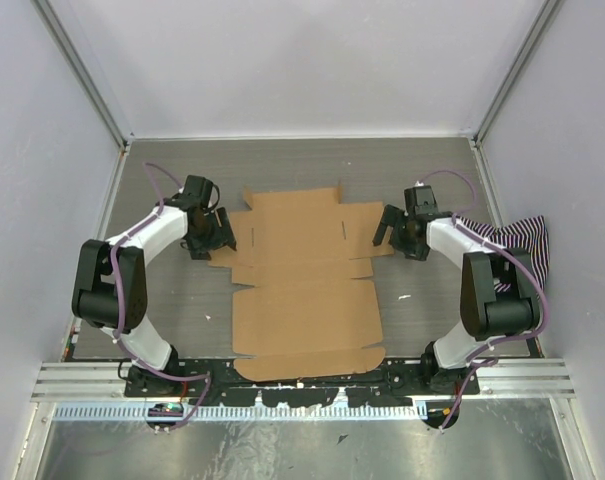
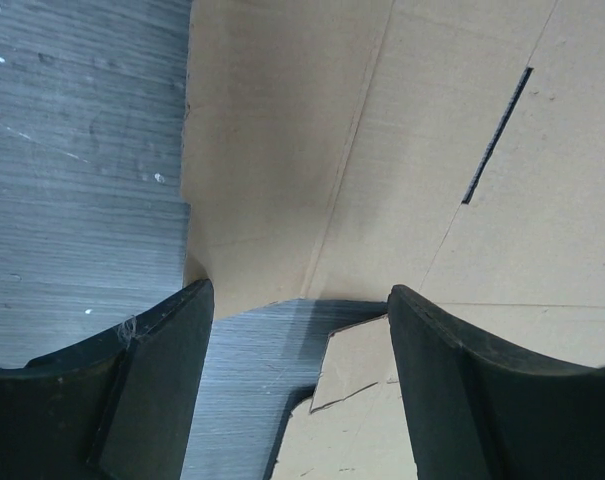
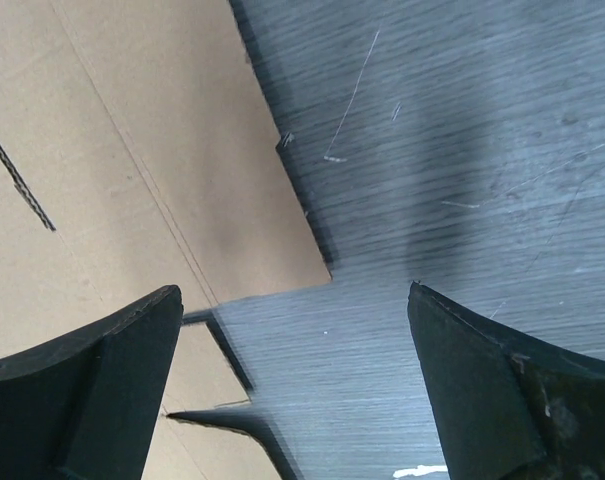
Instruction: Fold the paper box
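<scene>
The paper box is a flat brown die-cut cardboard sheet with flaps, creases and slots, lying unfolded in the middle of the grey table. My left gripper is open at the sheet's left side flap, jaws straddling the flap's near corner and a notch of bare table. My right gripper is open at the sheet's right side flap; its left finger is over the cardboard and its right finger over bare table. Neither holds anything.
A black-and-white striped cloth lies at the right wall behind the right arm. White walls enclose the table on three sides. A metal rail with the arm bases runs along the near edge.
</scene>
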